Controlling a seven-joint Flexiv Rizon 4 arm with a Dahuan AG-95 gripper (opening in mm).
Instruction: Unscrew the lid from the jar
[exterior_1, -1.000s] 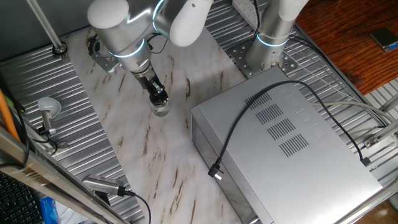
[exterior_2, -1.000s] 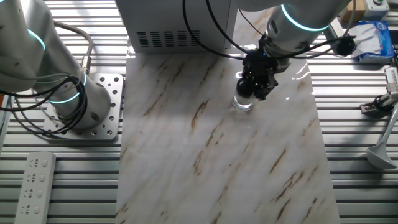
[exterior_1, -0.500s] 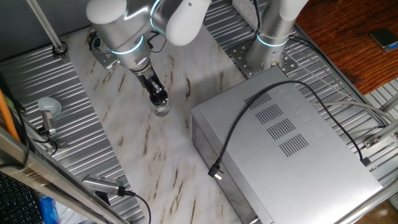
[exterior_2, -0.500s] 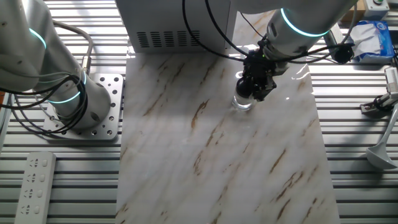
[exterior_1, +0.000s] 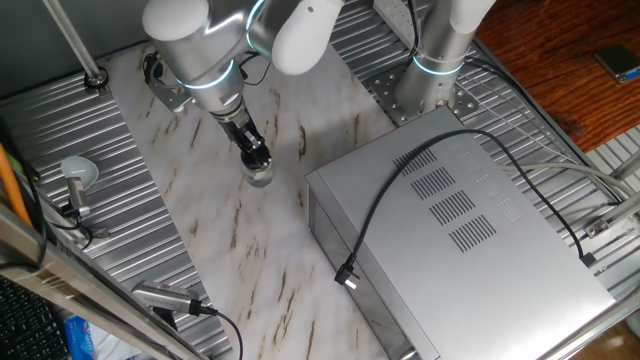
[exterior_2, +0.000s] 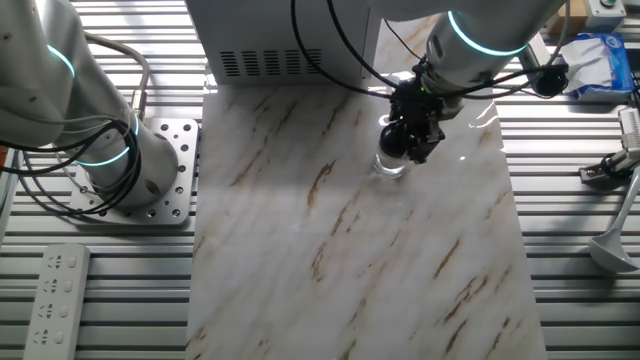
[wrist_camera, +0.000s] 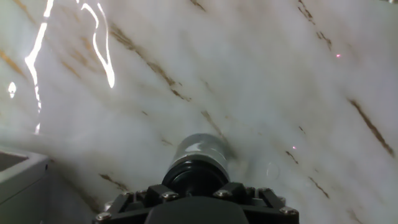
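Hand view, round dark lid (wrist_camera: 195, 176), clear cylindrical jar (wrist_camera: 201, 150)

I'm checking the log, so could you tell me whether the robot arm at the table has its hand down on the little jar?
Yes, the arm beside the grey metal box: its hand sits on the jar. The arm stands on its bolted base plate.

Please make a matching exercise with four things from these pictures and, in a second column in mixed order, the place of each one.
Things:
1. small round dark lid
2. tiny clear cylindrical jar
3. large grey metal box
4. grey ladle with a handle

Places:
A. on the ribbed metal surface
B. on the jar, at the jaws
C. on the marble board
D. beside the board, under a black cable

Pairs: 1-B, 2-C, 3-D, 4-A
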